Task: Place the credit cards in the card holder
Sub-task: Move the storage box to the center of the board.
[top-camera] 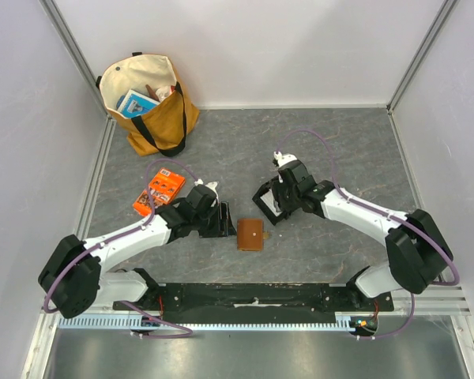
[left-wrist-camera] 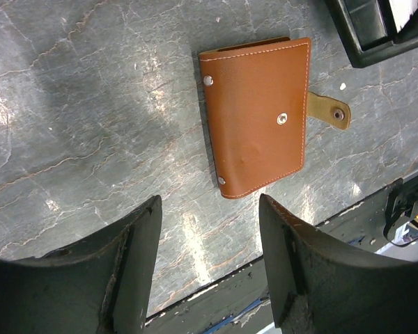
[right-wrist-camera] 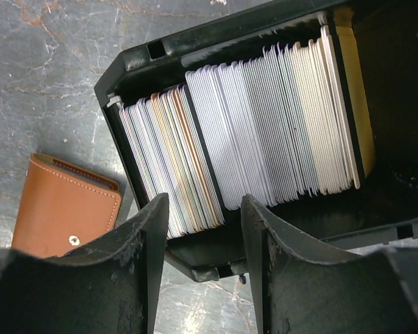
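Observation:
The tan-brown card holder [top-camera: 250, 234] lies closed and flat on the grey table, its strap unsnapped in the left wrist view [left-wrist-camera: 258, 115]. My left gripper [top-camera: 223, 220] sits just left of it, open and empty [left-wrist-camera: 209, 205]. Many white, grey and light blue credit cards [right-wrist-camera: 244, 139] stand on edge in a black tray [right-wrist-camera: 195, 42]. My right gripper [top-camera: 272, 199] hovers over that tray, open and empty [right-wrist-camera: 203, 202], with its jaws spanning the near ends of the left stack of cards. The card holder also shows at the lower left of the right wrist view [right-wrist-camera: 66, 216].
An orange printed packet [top-camera: 159, 192] lies behind the left arm. A tan tote bag [top-camera: 148, 103] with items stands at the back left. The black tray [top-camera: 262, 207] sits just behind and right of the card holder. Walls enclose the table.

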Controlling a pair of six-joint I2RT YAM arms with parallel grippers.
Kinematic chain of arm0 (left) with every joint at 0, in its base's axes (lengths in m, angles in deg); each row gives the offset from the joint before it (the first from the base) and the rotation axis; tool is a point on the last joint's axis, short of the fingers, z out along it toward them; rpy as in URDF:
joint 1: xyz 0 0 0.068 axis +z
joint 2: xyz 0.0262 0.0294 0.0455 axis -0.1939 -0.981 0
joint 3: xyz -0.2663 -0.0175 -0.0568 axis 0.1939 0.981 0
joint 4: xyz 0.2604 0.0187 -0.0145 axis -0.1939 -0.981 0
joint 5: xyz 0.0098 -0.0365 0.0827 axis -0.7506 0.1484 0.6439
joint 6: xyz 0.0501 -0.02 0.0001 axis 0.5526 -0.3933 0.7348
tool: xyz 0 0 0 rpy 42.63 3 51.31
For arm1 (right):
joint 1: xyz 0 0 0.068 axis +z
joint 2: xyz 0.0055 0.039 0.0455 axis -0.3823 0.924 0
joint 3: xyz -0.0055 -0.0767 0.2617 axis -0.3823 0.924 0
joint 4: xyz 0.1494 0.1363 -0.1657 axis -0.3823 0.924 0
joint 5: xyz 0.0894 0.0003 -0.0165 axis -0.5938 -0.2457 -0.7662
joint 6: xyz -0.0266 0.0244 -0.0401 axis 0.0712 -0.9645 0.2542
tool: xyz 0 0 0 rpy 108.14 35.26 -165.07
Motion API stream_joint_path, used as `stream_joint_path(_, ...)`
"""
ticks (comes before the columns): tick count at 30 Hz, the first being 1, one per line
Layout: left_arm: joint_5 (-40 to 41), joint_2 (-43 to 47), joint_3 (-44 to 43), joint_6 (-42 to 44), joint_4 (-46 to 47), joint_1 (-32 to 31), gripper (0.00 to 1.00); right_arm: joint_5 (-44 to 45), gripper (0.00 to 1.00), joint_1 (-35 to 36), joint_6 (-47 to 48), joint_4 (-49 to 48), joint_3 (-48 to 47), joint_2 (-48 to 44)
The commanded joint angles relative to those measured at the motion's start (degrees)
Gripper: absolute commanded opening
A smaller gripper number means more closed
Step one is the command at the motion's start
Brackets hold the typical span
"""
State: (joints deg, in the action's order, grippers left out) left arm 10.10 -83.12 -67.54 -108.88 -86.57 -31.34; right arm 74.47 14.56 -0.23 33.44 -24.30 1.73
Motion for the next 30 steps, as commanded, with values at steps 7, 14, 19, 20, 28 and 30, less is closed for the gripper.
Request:
stream_joint_path(7, -0.15, 0.82, 0.44, 0.58, 1.40, -0.28, 0.64, 6.10, 0.58, -0.73, -1.52, 1.54, -1.47, -4.69)
stream_joint_path(14, 0.11, 1.61, 0.53, 0.41, 0.96, -0.19, 0.64, 4.80, 0.56, -3.64, 1.81, 2.59, -4.29, -0.64)
stream_joint_path(19, 0.64, 2.14, 0.89, 0.41, 0.96, -0.19, 0.64, 3.04, 0.56, -3.64, 3.66, 3.38, 0.19, -3.97)
stream_joint_path(20, 0.46, 1.88, 0.89, 0.32, 0.96, -0.28, 0.64, 2.95, 0.56, -3.64, 4.01, 3.73, 0.81, -4.59)
stream_joint_path(28, -0.06, 0.65, 0.18, 0.85, 1.58, -0.19, 0.64, 5.58, 0.58, -3.90, 6.03, 6.29, 0.11, -6.88)
stream_joint_path(30, -0.15, 0.56, 0.18, 0.67, 1.84, -0.11, 0.64, 7.16, 0.59, -4.16, 6.04, 6.19, -1.64, -6.10)
